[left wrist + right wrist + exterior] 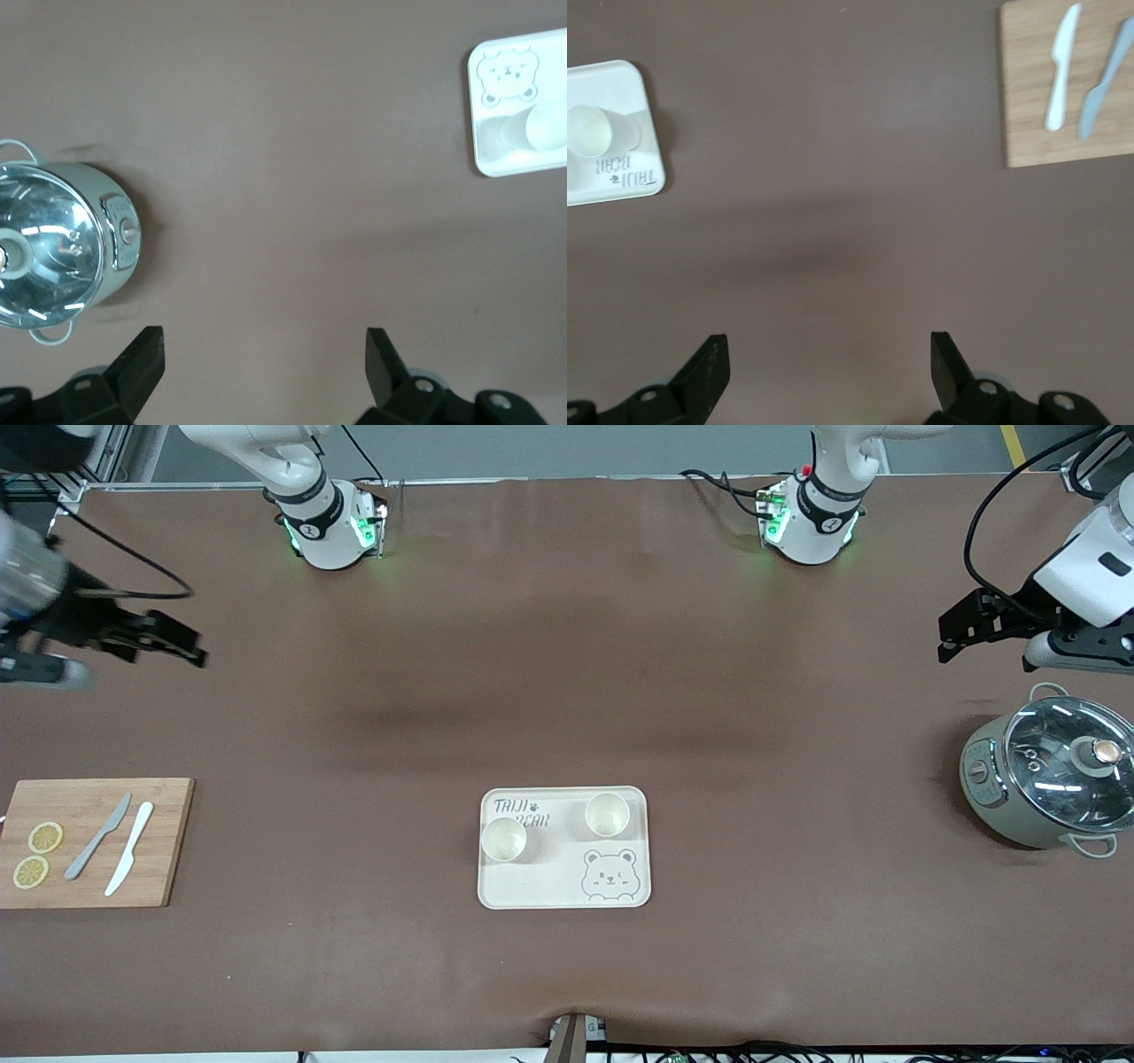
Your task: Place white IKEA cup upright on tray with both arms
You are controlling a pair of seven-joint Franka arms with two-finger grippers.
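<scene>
1. Nearest the front camera: cream tray (564, 890) flat on the brown counter (567, 691), midway between the two ends, bear-face drawing at its nearer corner toward the left arm's end, "TAIJI BEAR" lettering at its farther edge.
2. On the tray: two white cups, both upright with mouths up. One cup (503, 840) toward the right arm's end; the other cup (607, 814) slightly farther from the camera, toward the left arm's end. Well apart, not touching.
3. Toward the right arm's end, about level with the tray: wooden cutting board (168, 841) carrying two lemon slices (37, 854), a grey knife (98, 836) and a white knife (129, 860), side by side.
4. Toward the left arm's end, slightly farther: pale electric cooking pot (992, 788) with a glass lid (1072, 765) closed on top.
5. Above the counter by the pot: left tool (961, 638) hanging in the air over bare counter, fingers (142, 359) spread wide, holding nothing.
6. At the right arm's end, over bare counter farther than the board: right tool (182, 646), blurred in the front view, seemingly raised; in its wrist view, fingers (709, 365) wide apart and empty.
7. Farthest: both arm bases along the counter's top edge.
</scene>
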